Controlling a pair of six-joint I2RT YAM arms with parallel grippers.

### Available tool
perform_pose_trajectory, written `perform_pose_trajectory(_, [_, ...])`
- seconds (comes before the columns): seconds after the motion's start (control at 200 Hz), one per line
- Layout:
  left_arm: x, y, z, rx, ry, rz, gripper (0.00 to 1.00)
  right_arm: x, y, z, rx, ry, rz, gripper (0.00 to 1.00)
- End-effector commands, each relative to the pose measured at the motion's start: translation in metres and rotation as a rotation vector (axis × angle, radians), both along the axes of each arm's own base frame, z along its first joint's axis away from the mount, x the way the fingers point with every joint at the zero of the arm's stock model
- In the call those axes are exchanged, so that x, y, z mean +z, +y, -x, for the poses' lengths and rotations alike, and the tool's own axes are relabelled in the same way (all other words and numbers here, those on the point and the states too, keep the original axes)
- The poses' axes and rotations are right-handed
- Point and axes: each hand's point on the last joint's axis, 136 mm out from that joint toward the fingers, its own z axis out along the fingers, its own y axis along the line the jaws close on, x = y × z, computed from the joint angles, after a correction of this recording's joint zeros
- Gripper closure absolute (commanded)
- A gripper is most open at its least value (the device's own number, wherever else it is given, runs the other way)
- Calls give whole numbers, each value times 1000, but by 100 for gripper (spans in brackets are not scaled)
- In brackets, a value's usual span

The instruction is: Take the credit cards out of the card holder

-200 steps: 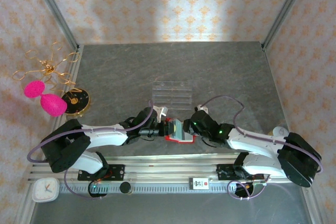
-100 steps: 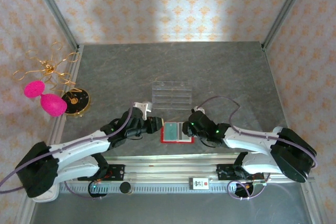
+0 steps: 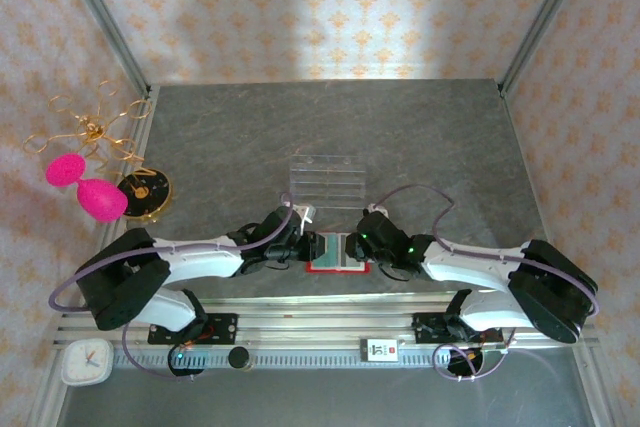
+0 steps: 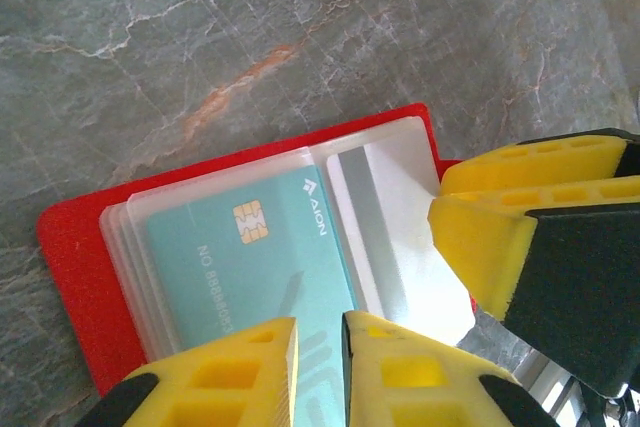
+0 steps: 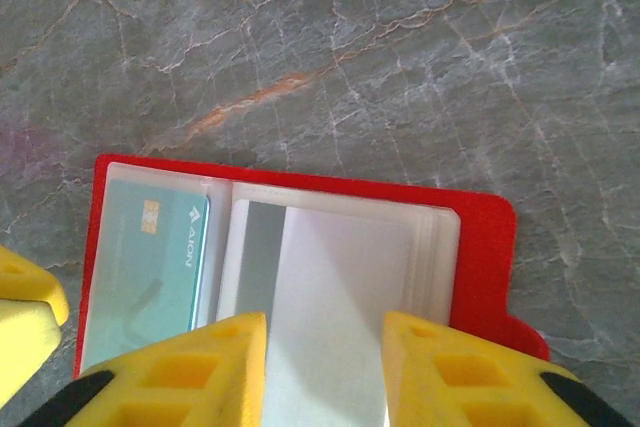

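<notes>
At the near middle of the table (image 3: 420,137), the left end effector (image 4: 320,367) sits low over the open card holder (image 4: 70,247). Its two yellow fingers (image 4: 220,377) are set close together with only a slim gap between them. That gap lies over the near end of the teal-green card (image 4: 240,267); I cannot tell whether the fingers pinch the card or merely rest on it.

The right end effector (image 5: 325,367) comes in from the opposite side with its jaws apart. They stand over the whitish-grey card (image 5: 340,277), which shows between the fingers. In the left wrist view one of the right fingertips touches this card's corner, and the card juts a little past the card holder's edge there.

The card holder is red and lies flat and unfolded on the grey marbled table, between the two end effectors. Its clear sleeves face up. The teal-green card is in one half, chip and lettering upward, and the whitish-grey card with its grey stripe is in the other.

Just beyond the card holder, farther from the arm bases, stands a clear plastic tray (image 3: 325,179). Well off to the left are a gold wire stand (image 3: 90,127), two pink shapes (image 3: 85,187) and a black and gold disc (image 3: 145,190). A small clock (image 3: 85,362) lies by the left arm's base.
</notes>
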Motion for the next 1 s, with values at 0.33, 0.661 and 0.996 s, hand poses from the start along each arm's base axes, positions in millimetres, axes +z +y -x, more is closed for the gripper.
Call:
perform_pose_trajectory(0.33, [-10, -1, 1, -18, 7, -13, 81, 7, -3, -2, -26, -3, 18, 62])
perform_pose_trajectory(0.661, [-15, -2, 4, -32, 18, -12, 82, 5, 10, 3, 29, 12, -10, 63])
perform_pose_trajectory(0.996, [-13, -4, 5, -37, 16, 0, 82, 44, 50, 12, 143, -5, -194, 62])
